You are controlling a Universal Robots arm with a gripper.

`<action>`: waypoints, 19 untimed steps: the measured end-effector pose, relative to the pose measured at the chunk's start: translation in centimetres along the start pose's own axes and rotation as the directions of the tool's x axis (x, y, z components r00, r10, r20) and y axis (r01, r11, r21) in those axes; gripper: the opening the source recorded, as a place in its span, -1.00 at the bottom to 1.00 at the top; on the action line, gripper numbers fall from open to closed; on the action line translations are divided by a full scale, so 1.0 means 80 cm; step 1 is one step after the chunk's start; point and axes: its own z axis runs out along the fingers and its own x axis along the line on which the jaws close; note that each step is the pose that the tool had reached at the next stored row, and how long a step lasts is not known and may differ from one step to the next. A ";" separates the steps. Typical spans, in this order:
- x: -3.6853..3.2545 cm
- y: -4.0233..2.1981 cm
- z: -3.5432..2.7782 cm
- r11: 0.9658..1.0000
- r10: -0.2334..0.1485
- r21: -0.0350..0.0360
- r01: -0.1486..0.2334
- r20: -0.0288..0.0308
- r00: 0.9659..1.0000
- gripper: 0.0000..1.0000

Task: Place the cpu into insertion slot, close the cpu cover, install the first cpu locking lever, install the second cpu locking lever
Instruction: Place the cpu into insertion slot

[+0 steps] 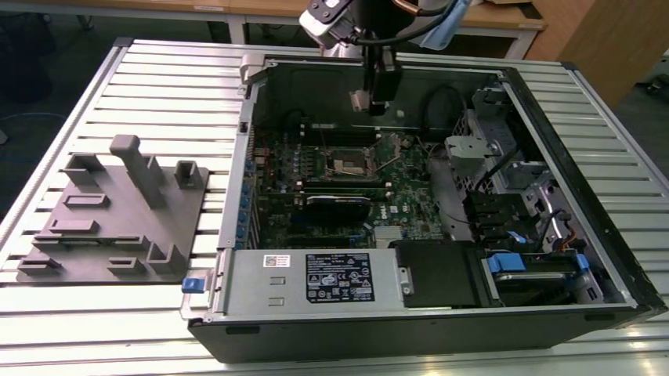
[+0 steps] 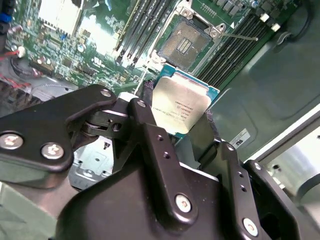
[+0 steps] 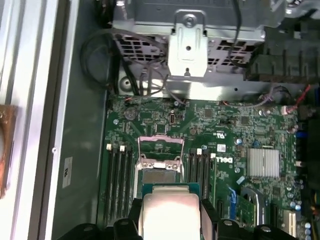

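Note:
My gripper [image 1: 371, 100] hangs inside the open computer case, above the far edge of the motherboard. It is shut on the cpu [image 2: 180, 105], a square chip with a pale silver top and green rim, clamped by two opposite edges between the black fingers [image 2: 150, 135]. The first wrist view shows the cpu [image 3: 170, 210] just short of the insertion slot [image 3: 159, 175]. The insertion slot [image 2: 187, 42] lies bare, its dark pin field showing. The cpu cover [image 3: 160, 145] stands raised at the slot's right side. A thin locking lever [image 2: 240, 36] sticks out beside the slot. The slot [image 1: 350, 162] sits mid-board.
Black memory slots [image 3: 119, 172] flank the socket on both sides. A finned heat sink [image 3: 263, 163] and a long black card [image 1: 337, 205] sit on the board. A metal drive cage [image 1: 471, 153] and cables crowd the case's right. A grey fixture plate [image 1: 115, 219] lies outside on the slatted table.

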 end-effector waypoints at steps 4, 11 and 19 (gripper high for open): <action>-0.0001 0.0000 0.0002 0.999 0.036 -0.001 -0.036 0.003 0.999 0.07; -0.0001 -0.0004 0.0051 0.999 0.043 -0.001 -0.043 0.003 0.999 0.07; -0.0002 -0.0007 0.0074 0.999 0.043 -0.001 -0.043 0.003 0.999 0.07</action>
